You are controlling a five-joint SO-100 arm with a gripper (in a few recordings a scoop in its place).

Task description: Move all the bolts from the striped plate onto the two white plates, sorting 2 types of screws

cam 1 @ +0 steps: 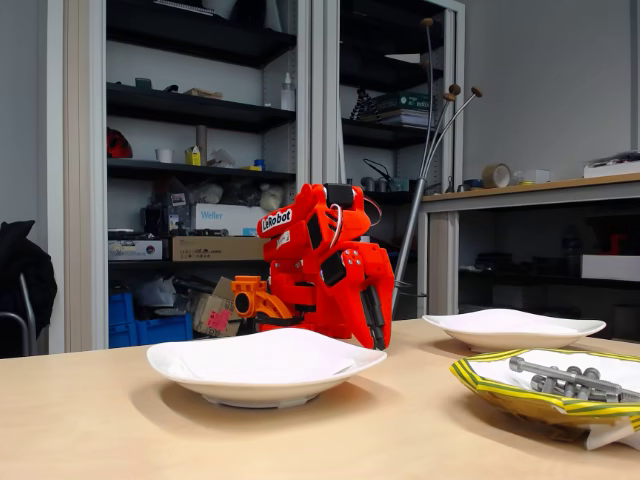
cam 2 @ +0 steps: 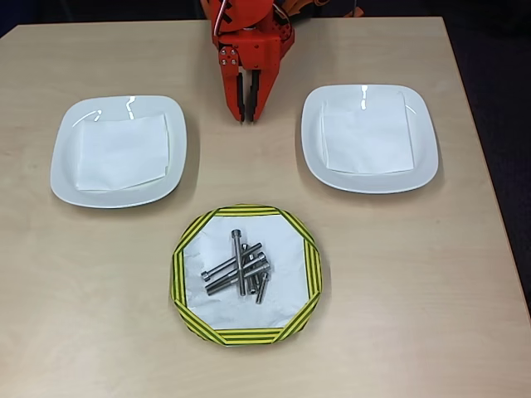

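The arm (cam 2: pixel 247 33) at the top middle is bright orange-red, the two plates (cam 2: pixel 119 150) (cam 2: pixel 369 138) at left and right are plain white, the lower plate (cam 2: pixel 246 335) has yellow and dark-green stripes, the bolts (cam 2: pixel 239 265) are grey, and the table (cam 2: pixel 83 315) is light tan.

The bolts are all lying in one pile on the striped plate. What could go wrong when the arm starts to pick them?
1. The bolts lie crossed and touching, so the gripper may lift two at once or knock neighbours away.
2. The striped plate looks like light paper; a push could slide or tip it.
3. Long and short bolts are mixed, so one may land on the wrong white plate: left or right.
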